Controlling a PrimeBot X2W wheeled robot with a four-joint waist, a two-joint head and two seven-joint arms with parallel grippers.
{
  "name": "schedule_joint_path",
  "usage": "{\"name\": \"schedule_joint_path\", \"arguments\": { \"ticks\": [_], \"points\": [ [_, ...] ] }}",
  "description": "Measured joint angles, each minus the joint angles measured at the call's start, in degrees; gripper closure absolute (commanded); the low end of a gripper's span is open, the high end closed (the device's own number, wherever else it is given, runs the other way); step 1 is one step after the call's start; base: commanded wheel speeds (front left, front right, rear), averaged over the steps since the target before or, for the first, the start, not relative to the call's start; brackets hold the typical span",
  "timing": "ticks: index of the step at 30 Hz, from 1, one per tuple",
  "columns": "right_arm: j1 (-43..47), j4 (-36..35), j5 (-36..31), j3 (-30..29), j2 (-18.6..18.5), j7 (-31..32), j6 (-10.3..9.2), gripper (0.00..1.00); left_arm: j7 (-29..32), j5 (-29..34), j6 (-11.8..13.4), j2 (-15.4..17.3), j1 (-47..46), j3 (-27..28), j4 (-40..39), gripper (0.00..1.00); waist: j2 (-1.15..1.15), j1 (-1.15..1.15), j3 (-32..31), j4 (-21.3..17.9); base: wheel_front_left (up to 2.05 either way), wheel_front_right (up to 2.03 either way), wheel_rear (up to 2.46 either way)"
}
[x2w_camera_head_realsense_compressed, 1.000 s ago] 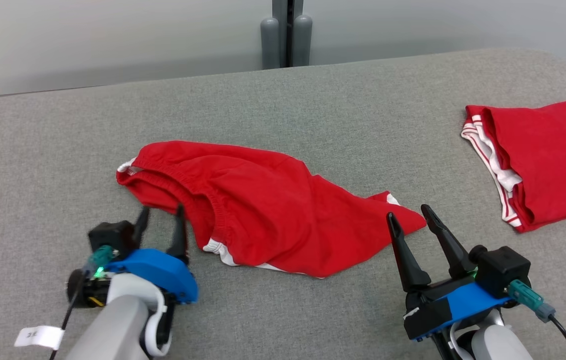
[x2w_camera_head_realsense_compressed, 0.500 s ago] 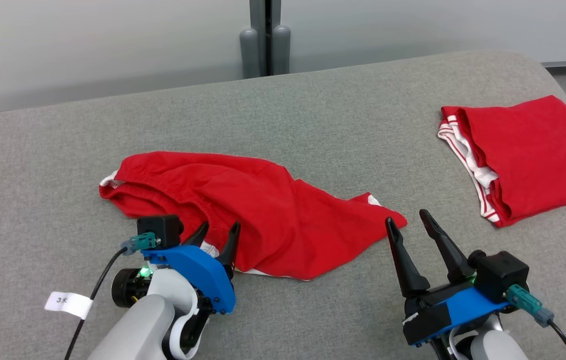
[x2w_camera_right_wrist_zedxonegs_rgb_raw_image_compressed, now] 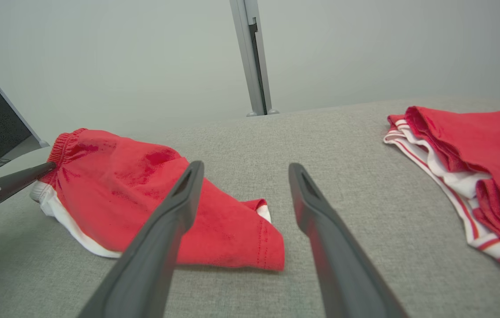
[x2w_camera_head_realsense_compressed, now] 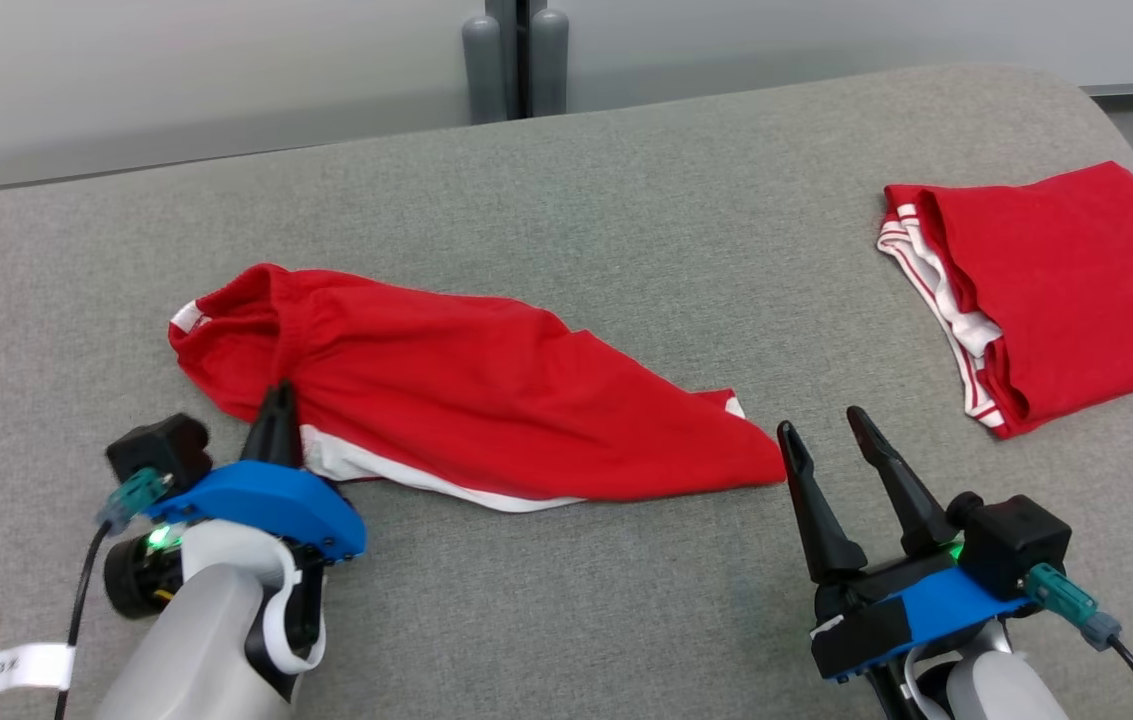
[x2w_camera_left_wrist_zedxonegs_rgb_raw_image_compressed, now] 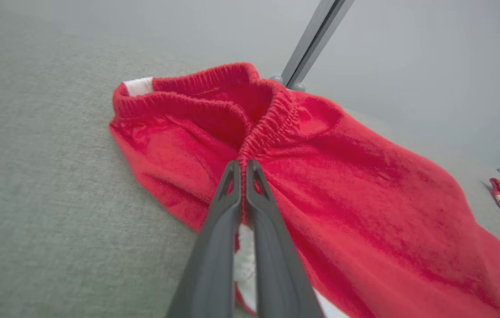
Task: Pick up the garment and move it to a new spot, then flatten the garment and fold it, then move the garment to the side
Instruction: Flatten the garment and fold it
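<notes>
The garment (x2w_camera_head_realsense_compressed: pixel 486 400) is a pair of red shorts with white trim, lying crumpled across the middle of the grey padded surface. My left gripper (x2w_camera_head_realsense_compressed: pixel 278 395) is shut on its elastic waistband near the left end; the left wrist view has both fingers pinching the gathered waistband (x2w_camera_left_wrist_zedxonegs_rgb_raw_image_compressed: pixel 258 137) of the garment (x2w_camera_left_wrist_zedxonegs_rgb_raw_image_compressed: pixel 364 190). My right gripper (x2w_camera_head_realsense_compressed: pixel 821 425) stands open just right of the garment's pointed leg end, not touching it. In the right wrist view its fingers (x2w_camera_right_wrist_zedxonegs_rgb_raw_image_compressed: pixel 174 212) frame that leg end of the garment (x2w_camera_right_wrist_zedxonegs_rgb_raw_image_compressed: pixel 232 238).
A second red garment (x2w_camera_head_realsense_compressed: pixel 1056 290) with white stripes lies folded at the far right, near the surface's right edge. A grey post (x2w_camera_head_realsense_compressed: pixel 514 55) stands behind the far edge, against a pale wall. Bare grey surface (x2w_camera_head_realsense_compressed: pixel 576 620) lies between my arms.
My left gripper has closed on the waistband and pulled it left, stretching the garment out. The camera view has shifted a little. The right gripper has stayed open in place.
</notes>
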Motion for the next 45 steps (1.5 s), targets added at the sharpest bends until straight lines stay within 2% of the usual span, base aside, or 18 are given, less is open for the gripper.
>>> {"name": "schedule_joint_path", "arguments": {
  "ticks": [4, 11, 12, 13, 16, 22, 27, 32, 37, 45],
  "points": [
    [0.00, 0.19, -0.01, -1.07, 0.00, -0.34, 0.00, 0.00, -3.07, -1.07, 0.82, 0.12, 1.68, 2.76, 0.78, 1.00, 0.00, 0.00, 0.67, 0.76, 0.00, 0.00, 0.00],
    [-0.48, 0.45, -0.14, -1.33, 0.00, -0.38, 0.00, 0.00, -4.78, -1.92, -1.49, -0.25, 4.61, 5.30, 0.03, 1.00, 0.00, 0.00, 0.84, 2.65, 0.00, 0.00, 0.00],
    [-0.49, 0.51, -0.22, -1.43, 0.00, -0.37, 0.00, 0.00, -4.88, -1.66, -2.31, -0.34, 4.98, 5.16, -0.53, 0.56, 0.00, 0.00, 0.77, 2.90, 0.00, 0.00, 0.00],
    [-0.49, 0.56, -0.35, -1.49, 0.00, -0.37, 0.00, 0.00, -5.04, -1.26, -3.36, -0.48, 5.27, 5.03, -1.18, 0.00, 0.00, 0.00, 0.63, 3.17, 0.00, 0.00, 0.00],
    [-0.48, 0.55, -0.64, -1.74, 0.00, -0.18, 0.00, 0.00, -5.22, -0.11, -5.63, -0.57, 6.00, 5.35, -3.34, 0.00, 0.00, 0.00, 0.00, 3.68, 0.00, 0.00, 0.00],
    [0.44, -0.11, -1.14, -3.15, -0.01, 0.56, 0.00, 0.00, -5.28, 6.22, -7.83, -0.33, 10.51, 9.94, -10.93, 0.00, 0.00, 0.00, -1.94, 4.75, 0.00, 0.00, 0.00],
    [2.21, -0.92, -1.59, -4.67, -0.21, 1.59, 0.00, 0.00, -5.28, 14.93, -8.61, 0.48, 15.35, 13.76, -17.71, 0.00, 0.00, 0.00, -3.77, 5.88, 0.00, 0.00, 0.00],
    [3.95, -1.77, -1.71, -6.08, -0.75, 2.49, 0.00, 0.00, -5.30, 22.07, -8.75, -0.67, 20.39, 17.96, -23.54, 0.00, 0.00, 0.00, -5.61, 7.09, 0.00, 0.00, 0.00],
    [5.84, -2.19, -2.02, -6.73, -0.97, 4.07, 0.00, 0.00, -5.30, 24.93, -9.44, -2.50, 24.21, 22.07, -25.70, 0.00, 0.00, -0.02, -7.25, 8.19, 0.00, 0.00, 0.00],
    [7.03, -2.11, -0.90, -6.61, -1.38, 10.81, 0.00, 0.00, -5.30, 25.32, -10.63, -4.44, 27.75, 24.40, -23.37, 0.00, 0.00, -0.02, -8.06, 9.16, 0.00, 0.00, 0.00]
  ]
}}
